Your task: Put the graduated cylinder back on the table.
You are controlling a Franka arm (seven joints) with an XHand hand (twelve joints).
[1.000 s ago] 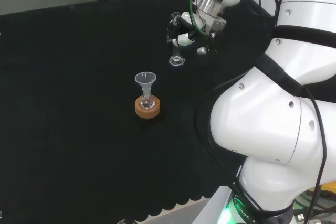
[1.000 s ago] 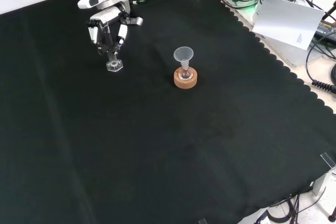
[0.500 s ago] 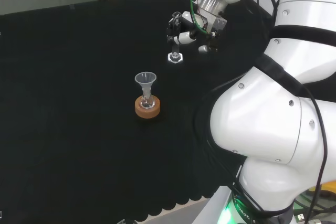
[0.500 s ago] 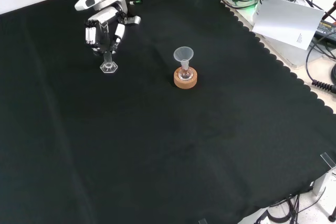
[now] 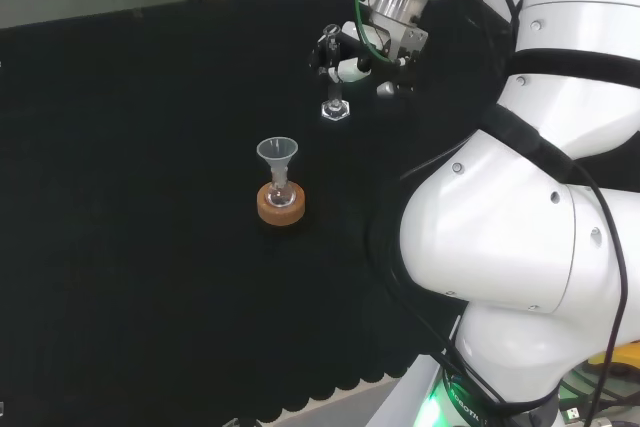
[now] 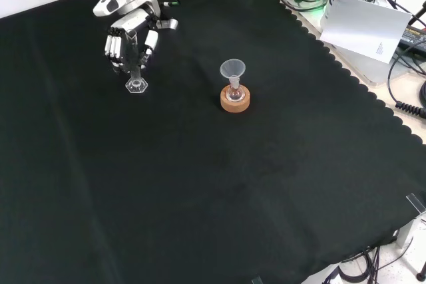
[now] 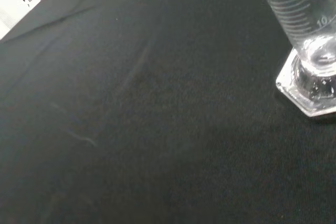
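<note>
A small clear graduated cylinder (image 6: 136,78) with a hexagonal foot stands upright, its foot at the black cloth. The hand (image 6: 126,41) is curled round the cylinder's tube from above. In the head view the hand (image 5: 345,57) grips the cylinder (image 5: 335,102) at the far middle of the bench. The wrist view shows the cylinder's (image 7: 310,51) foot close to or on the cloth, with printed marks up the tube.
A clear funnel in a small flask on a cork ring stand (image 6: 234,96) sits right of the cylinder in the front view, and nearer the camera in the head view (image 5: 280,199). The arm's white links (image 5: 540,217) stand at the right of the head view.
The hand has carried the cylinder leftward in the front view and farther from the funnel. The cylinder stays upright in the hand's hold.
</note>
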